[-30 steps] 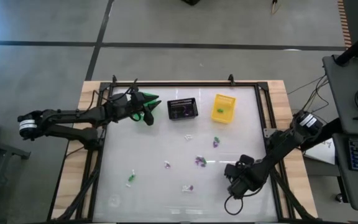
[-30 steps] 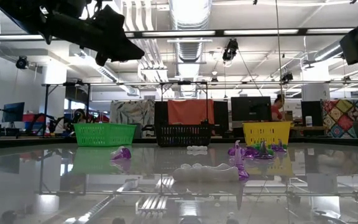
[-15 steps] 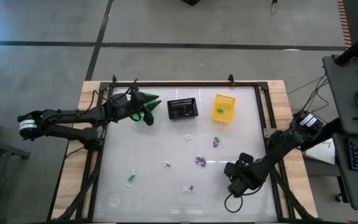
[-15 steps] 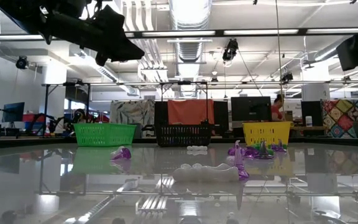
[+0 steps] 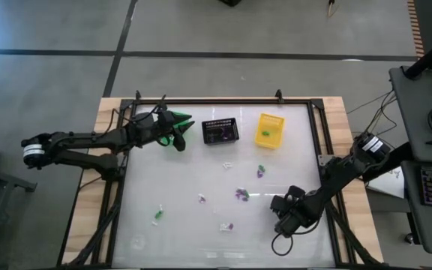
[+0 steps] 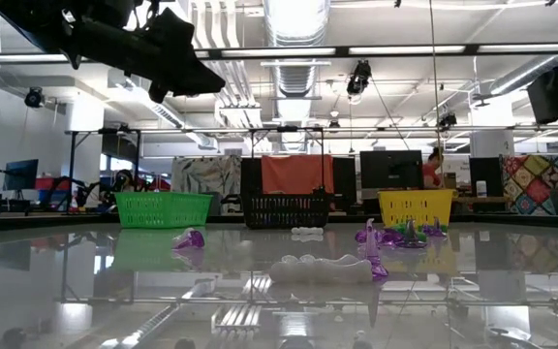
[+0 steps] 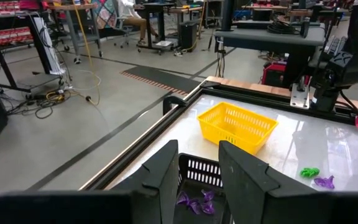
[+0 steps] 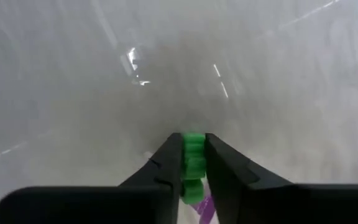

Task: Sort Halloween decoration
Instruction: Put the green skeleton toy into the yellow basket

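The Halloween decoration lies scattered as tiny trinkets on the glossy white table: white (image 5: 227, 165), purple (image 5: 241, 194), green (image 5: 157, 216), and others between them. My right gripper (image 5: 282, 217) points down near the table's near right part, shut on a green trinket (image 8: 193, 155); a purple piece (image 8: 205, 206) shows close behind it. My left gripper (image 7: 197, 165) hovers open and level at the far left, above the green basket (image 5: 178, 127), looking onto the black basket (image 7: 197, 177). My right gripper pinches the ribbed green trinket's two sides (image 8: 193, 163) between its two fingers, coming from above and pointing down. The trinket stands along the fingers and reaches their free ends. I cannot tell whether it touches the table.
Three small baskets stand in a row at the far edge: green (image 6: 163, 208), black (image 5: 220, 131) with purple trinkets inside, and yellow (image 5: 270, 129) holding a green piece. A black frame (image 5: 317, 150) borders the table. Open surface lies at the near left.
My right arm has come down a little toward the table, staying over the same spot at the near right. The left arm and the trinkets on the table have kept still.
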Robot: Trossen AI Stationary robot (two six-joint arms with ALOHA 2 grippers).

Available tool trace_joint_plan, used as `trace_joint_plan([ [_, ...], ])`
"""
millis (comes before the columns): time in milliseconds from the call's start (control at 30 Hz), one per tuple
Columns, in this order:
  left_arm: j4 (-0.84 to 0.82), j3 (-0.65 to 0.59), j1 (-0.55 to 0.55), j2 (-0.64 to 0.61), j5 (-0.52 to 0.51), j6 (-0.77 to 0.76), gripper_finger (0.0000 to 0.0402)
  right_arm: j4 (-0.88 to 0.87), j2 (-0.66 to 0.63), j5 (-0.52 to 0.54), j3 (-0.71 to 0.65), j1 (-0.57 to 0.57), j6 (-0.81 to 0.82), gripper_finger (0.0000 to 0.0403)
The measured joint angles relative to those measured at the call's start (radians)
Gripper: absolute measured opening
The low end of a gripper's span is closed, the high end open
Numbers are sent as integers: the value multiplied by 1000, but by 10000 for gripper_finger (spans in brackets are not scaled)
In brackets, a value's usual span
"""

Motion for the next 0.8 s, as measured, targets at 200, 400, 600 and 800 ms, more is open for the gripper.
trace_joint_plan([
  [200,0,0,0,0,0,0,98,-7,-7,12,10,0,-4,18],
  [400,0,0,0,0,0,0,98,-8,-53,144,25,-11,8,15],
  [600,0,0,0,0,0,-15,98,48,-118,334,28,-40,-54,14],
  [800,0,0,-4,0,0,-46,98,297,-160,532,28,-104,-314,14],
])
